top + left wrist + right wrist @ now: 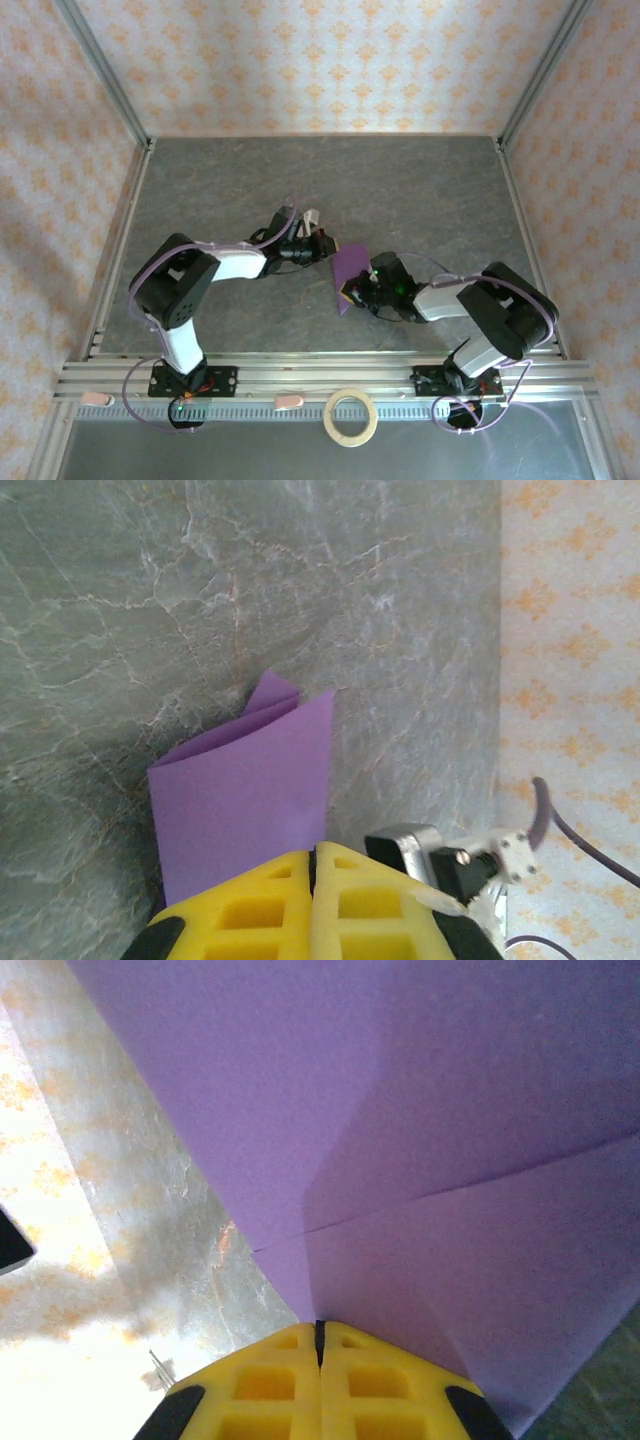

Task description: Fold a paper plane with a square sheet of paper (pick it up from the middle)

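- Table (400, 190): grey marbled top, both arms reaching in toward its middle.
- Purple paper sheet (352, 268): at mid-table between the two grippers. It is partly folded, with one layer doubled over in the left wrist view (250, 800) and creases meeting near the fingertips in the right wrist view (450, 1160). It looks raised off the table, but I cannot tell whether its lower edge touches.
- Handling, judged: very light, limp and smooth. It will sag or swing if held at one corner, and it tears or takes stray creases under a hard pull. Best grip is at an edge on an existing crease, with the two holds opposite each other and little tension.
- Left gripper (325, 247): yellow jaws pressed together, apparently pinching the sheet's near edge (313, 855).
- Right gripper (358, 288): jaws pressed together on the sheet where the creases converge (320, 1328).
- Tan tape ring (351, 416): on the front rail, well apart.
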